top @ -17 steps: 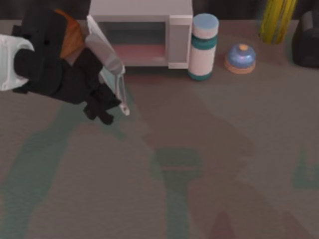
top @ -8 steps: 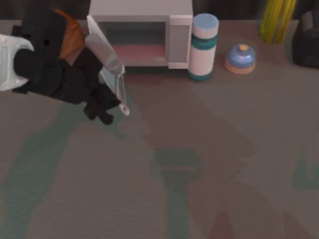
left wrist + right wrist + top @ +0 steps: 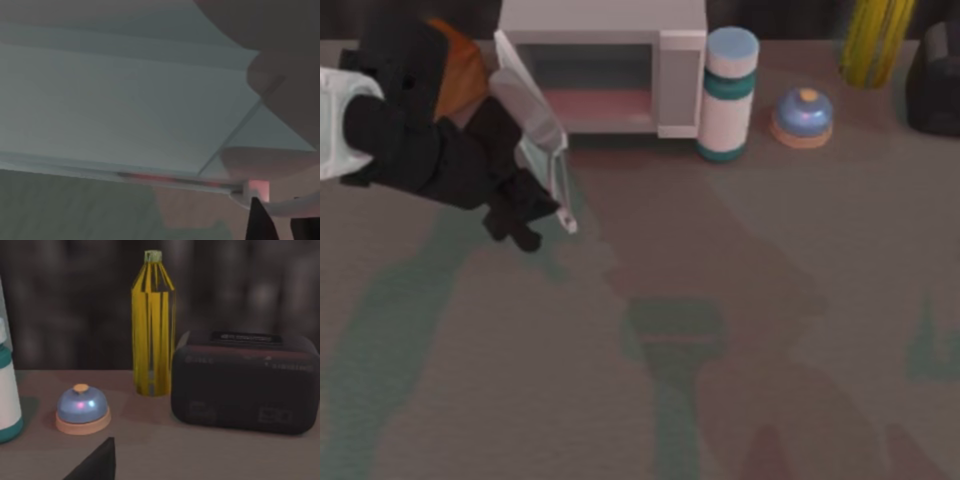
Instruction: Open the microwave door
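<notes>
At door [image 3: 532, 125] edge, left tool [image 3: 532, 222].

Microwave [image 3: 603, 20]: boxy white appliance at far edge of table, left of centre in top view; narrow white control panel on its right side; cavity exposed, w/ pinkish floor and grey rear wall. Microwave door [image 3: 532, 115]: white-framed panel w/ grey translucent window, hinged at left front corner, swung wide open; free edge points toward table's near side, angled slightly right. Door window fills most of left wrist view [image 3: 125, 110].
</notes>
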Controlling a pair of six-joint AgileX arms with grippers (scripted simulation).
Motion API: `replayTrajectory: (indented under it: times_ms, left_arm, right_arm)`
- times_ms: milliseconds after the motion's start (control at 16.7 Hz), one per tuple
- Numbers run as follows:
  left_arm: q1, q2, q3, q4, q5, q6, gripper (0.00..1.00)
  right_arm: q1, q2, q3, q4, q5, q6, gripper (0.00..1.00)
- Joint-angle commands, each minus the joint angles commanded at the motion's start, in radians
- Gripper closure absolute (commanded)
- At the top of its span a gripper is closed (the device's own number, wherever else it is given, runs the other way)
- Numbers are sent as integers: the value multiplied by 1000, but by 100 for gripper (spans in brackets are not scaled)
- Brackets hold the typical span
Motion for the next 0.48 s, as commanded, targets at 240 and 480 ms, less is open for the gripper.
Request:
replayTrajectory:
  times_ms: [240,480]
  left_arm:
    - [22,2,13,-25,25,53,100]
    - [31,4,15,-38,34,72,100]
  right_arm:
    - [0,0,0,0,0,0,0]
    - [0,0,0,0,0,0,0]
